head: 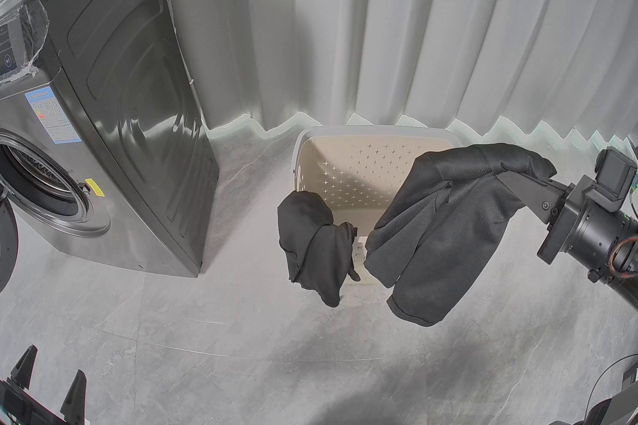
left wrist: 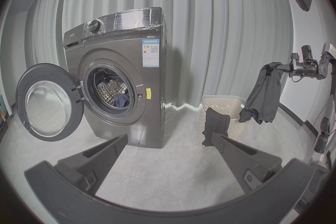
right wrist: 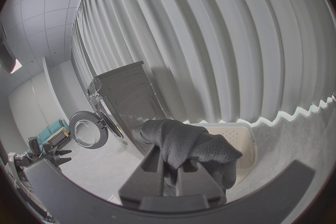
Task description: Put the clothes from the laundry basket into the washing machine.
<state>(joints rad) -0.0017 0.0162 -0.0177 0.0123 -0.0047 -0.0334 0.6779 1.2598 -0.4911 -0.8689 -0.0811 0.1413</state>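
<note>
Head view looks down on laundry basket (head: 372, 131) and washing machine (head: 126, 114); both wrist views share them.

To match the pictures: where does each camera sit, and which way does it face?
Head: from above, looks down at the laundry basket; left tool lower left, right tool holds a dark garment.
Left wrist: faces the washing machine past its open tool.
Right wrist: faces the curtain past its shut tool.
Both wrist views share the open door.

We log the right arm raised and stretched roughly level, its gripper (head: 526, 182) clamped on a garment (head: 438, 234) hanging from it. The left gripper (head: 52, 373) sits low, fingers (left wrist: 105, 154) spread wide.
</note>
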